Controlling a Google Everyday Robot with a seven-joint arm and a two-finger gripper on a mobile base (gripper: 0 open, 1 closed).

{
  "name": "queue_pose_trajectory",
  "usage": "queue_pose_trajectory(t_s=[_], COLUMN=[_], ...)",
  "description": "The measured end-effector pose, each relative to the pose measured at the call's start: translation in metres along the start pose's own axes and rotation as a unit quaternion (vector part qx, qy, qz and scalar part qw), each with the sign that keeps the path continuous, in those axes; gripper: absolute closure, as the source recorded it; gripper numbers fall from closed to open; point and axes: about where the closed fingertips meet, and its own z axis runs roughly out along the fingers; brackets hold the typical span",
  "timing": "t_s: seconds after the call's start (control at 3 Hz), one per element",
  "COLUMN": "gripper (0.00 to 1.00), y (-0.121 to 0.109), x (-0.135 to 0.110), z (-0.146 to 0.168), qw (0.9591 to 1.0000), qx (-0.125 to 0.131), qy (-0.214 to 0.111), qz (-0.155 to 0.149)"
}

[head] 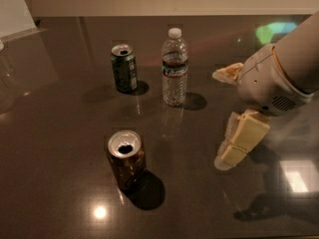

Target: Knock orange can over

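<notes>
The orange can (126,159) stands upright on the dark glossy table (60,133), at the front left of centre; its sides are coppery brown and its silver top has an open pull-tab hole. My gripper (220,118) comes in from the right on a white arm. It is open, with one pale finger (227,73) pointing left and the other (242,138) hanging down. It hovers to the right of the orange can, well apart from it, holding nothing.
A dark green can (124,67) stands upright at the back left of centre. A clear plastic water bottle (174,73) stands just right of it. A white sheet (17,9) lies at the far left corner. A pale wall runs behind the table.
</notes>
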Motion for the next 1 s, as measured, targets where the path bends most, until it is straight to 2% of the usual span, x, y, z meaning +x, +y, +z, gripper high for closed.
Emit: queue_pose_trajectory(t_s=[0.33,0.67,1.0], gripper=[0.00,0.00,0.00], y=[0.022,0.044,0.065], x=[-0.031,-0.056,-0.078], z=[0.027,0.049,0.071], qw=[0.9978,0.9925,0.9849], qx=[-0.029,-0.057,-0.090], qy=[-0.059,-0.105,-0.144], qz=[-0.010,-0.023,-0.034])
